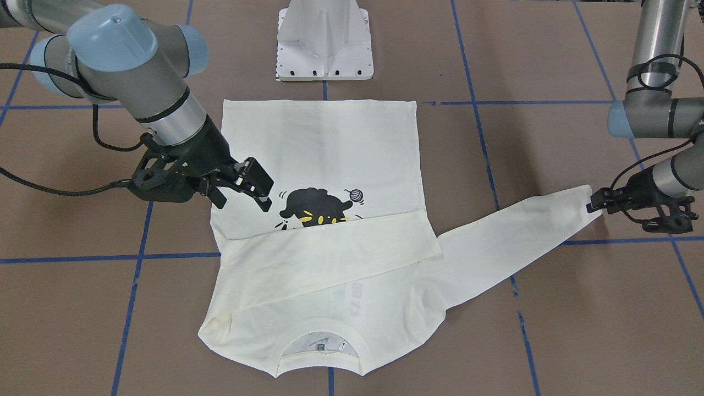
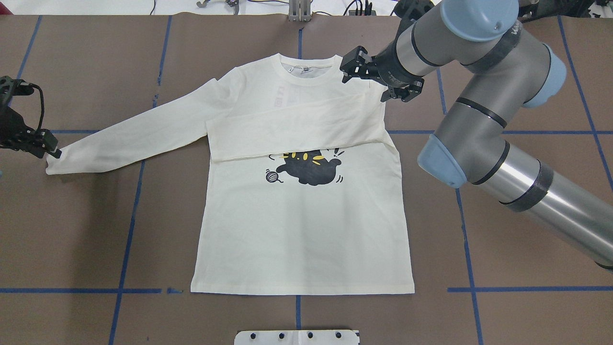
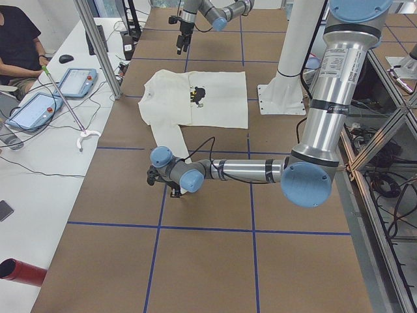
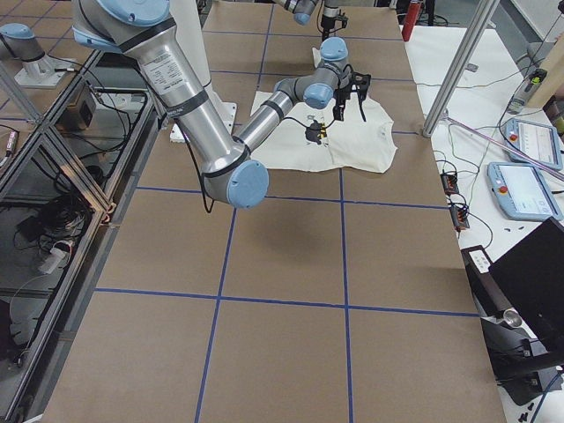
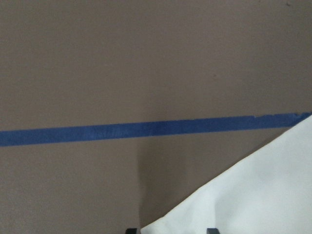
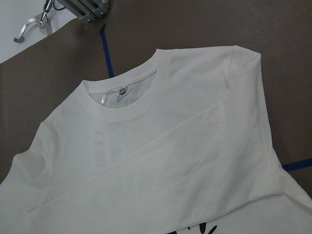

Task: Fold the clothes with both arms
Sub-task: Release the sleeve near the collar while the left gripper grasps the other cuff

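Note:
The cream long-sleeved T-shirt (image 1: 330, 143) (image 2: 306, 230) lies flat, front up, with the black cat print showing. One sleeve (image 2: 297, 129) is folded across the chest. The other sleeve (image 2: 134, 134) stretches out toward my left side. My left gripper (image 1: 594, 204) (image 2: 49, 149) sits low at that sleeve's cuff; in the left wrist view the cuff (image 5: 253, 195) lies between its parted fingertips (image 5: 210, 230), so it is open. My right gripper (image 1: 245, 201) (image 2: 372, 80) hovers open over the shirt's shoulder on my right, holding nothing. The right wrist view shows the collar (image 6: 122, 105).
The white base pedestal (image 1: 324, 41) stands just behind the shirt's hem. Blue tape lines (image 1: 137, 258) cross the brown table. Beyond the far table edge are metal posts (image 3: 98, 45), tablets (image 3: 75, 81), a grabber stick (image 3: 65, 98) and a seated person (image 3: 16, 39).

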`<state>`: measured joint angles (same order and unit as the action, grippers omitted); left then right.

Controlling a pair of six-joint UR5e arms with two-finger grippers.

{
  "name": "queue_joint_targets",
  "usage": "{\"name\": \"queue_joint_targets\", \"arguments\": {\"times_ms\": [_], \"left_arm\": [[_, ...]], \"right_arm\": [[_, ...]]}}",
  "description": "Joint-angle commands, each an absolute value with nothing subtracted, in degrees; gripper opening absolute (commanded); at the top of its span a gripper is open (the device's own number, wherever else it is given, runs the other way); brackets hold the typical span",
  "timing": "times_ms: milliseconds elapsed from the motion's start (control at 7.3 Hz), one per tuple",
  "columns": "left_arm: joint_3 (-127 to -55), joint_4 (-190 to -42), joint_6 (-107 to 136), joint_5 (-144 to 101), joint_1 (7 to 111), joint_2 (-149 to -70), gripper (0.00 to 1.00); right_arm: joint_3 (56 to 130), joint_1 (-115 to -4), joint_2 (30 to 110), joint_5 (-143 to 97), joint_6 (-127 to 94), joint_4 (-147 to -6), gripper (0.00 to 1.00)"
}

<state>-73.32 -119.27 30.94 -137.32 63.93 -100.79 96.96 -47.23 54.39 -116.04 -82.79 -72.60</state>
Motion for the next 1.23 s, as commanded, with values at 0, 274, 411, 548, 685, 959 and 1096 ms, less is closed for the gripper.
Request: {"name": "queue_joint_targets", "arguments": {"times_ms": [0,274,411,548,685,959,1096], "left_arm": [[-73.30,-119.18,30.94,-137.29,63.90,-100.72,0.53],[-73.21,-119.09,30.94,-137.29,63.90,-100.55,0.52],[-73.13,-118.92,31.02,-137.29,63.64,-100.55,0.52],[-72.86,-118.92,30.94,-137.29,63.28,-100.55,0.52],[-72.77,-118.92,30.94,-137.29,63.28,-100.55,0.45],[-72.69,-118.65,31.29,-137.29,63.19,-100.72,0.00],[-73.12,-118.65,31.29,-137.46,63.19,-100.98,0.00]], "right_arm": [[96.94,-47.29,54.49,-116.10,-82.79,-72.60,1.00],[97.03,-47.37,54.41,-116.10,-82.79,-72.68,1.00],[97.12,-47.37,54.40,-116.10,-82.79,-73.03,1.00],[97.12,-47.37,54.40,-116.10,-82.79,-73.04,1.00],[97.12,-47.37,54.49,-116.10,-82.79,-73.04,1.00],[97.12,-47.37,54.58,-116.10,-82.79,-73.04,1.00],[97.12,-47.37,54.58,-116.10,-82.79,-73.04,1.00]]}}
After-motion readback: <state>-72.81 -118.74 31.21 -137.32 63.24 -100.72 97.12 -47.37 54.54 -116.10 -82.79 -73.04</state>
